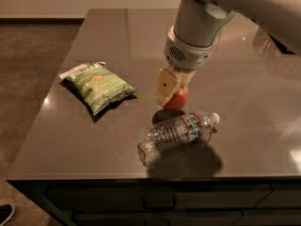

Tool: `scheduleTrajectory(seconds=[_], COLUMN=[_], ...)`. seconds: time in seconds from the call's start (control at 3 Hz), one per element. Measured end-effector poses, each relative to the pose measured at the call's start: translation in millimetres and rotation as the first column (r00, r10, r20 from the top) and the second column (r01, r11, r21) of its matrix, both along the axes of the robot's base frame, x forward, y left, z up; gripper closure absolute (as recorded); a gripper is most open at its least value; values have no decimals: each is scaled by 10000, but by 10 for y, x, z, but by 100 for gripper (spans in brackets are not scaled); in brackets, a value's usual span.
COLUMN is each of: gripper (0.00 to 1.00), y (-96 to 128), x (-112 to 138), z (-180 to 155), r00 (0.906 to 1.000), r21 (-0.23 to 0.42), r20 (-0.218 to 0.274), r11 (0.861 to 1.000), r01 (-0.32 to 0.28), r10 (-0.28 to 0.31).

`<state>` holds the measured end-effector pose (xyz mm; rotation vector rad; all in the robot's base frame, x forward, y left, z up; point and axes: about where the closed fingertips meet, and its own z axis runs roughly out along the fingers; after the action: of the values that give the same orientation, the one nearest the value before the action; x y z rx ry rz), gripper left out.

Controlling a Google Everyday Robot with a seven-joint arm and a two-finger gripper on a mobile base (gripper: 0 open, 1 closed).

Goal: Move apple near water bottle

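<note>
A: Jaws?
B: Closed on the apple [179, 99], pinching it from either side. The pale left finger [165, 84] showing, the other partly hidden behind the fruit. All this with the gripper [173, 93] hanging near the middle of the table [103, 36], just far of the water bottle [176, 132].
A: Touching the table?
B: No. Very low, with a dark shadow right beneath, on the near side.
A: Best way to finish the step?
B: Going by the layout: lower straight down, gently, onto the bare patch just far of the bottle. Avoid drifting nearer, with the bottle lying on its side and likely to roll if nudged. Spread the jaws only once the fruit sits firm, and slowly, given a round thing. Then lift straight up so nothing drags.
A: Look of the apple?
B: Small, round, orange-red, smooth with a faint shine; left part covered by the finger.
A: And the bottle?
B: Clear, crinkled, white cap [215, 117] pointing right, label [190, 126] edged in red, base toward the near left.
A: Anything else?
B: Green chip bag [99, 84] well off to the left, out of the way.
</note>
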<state>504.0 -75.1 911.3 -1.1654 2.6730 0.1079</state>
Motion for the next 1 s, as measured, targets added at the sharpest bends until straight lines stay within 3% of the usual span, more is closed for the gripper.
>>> scheduleTrajectory(seconds=[0.67,1.0], gripper=[98,76], y=[254,302], x=[-51,-31], z=[-189,-270], r00=[9992,9985], r21=[-220,-302], r20=[-366,-519], r11=[9996,9994], r01=[151,157], r10=[-158,-173])
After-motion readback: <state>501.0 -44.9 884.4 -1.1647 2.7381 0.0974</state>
